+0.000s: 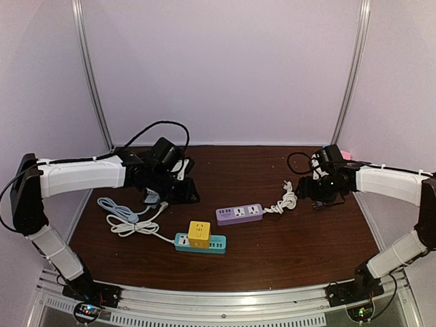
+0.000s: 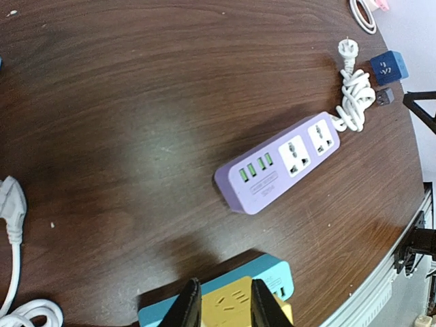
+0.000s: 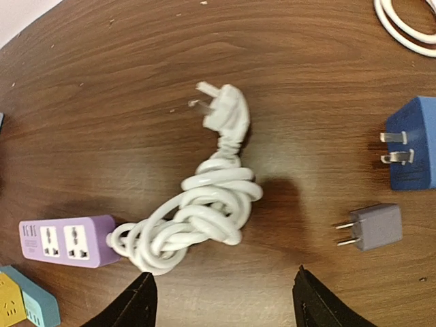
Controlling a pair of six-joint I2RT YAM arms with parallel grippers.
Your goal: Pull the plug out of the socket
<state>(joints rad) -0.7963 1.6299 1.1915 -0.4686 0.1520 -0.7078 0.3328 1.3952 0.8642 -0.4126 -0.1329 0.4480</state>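
The yellow cube plug (image 1: 199, 233) is sitting upright on one glossy teal strip (image 1: 212, 244), whose long axis is running left to right near the wooden table's (image 1: 286, 252) front, with one purple strip (image 1: 239, 213) just behind. The left gripper (image 2: 226, 283) and right gripper (image 3: 225, 274) are hanging with jaws parted, grasping nothing. One blue adapter (image 3: 412, 143) and one grey adapter (image 3: 378, 227) are lying beside a coiled white cord (image 3: 204, 218).

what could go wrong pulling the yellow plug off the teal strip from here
The teal strip lies loose with nothing pinning it, and the right gripper hovers over the white cord, so the strip may lift with the yellow plug. The left gripper looks narrowly open and might land on the plug instead of around it.
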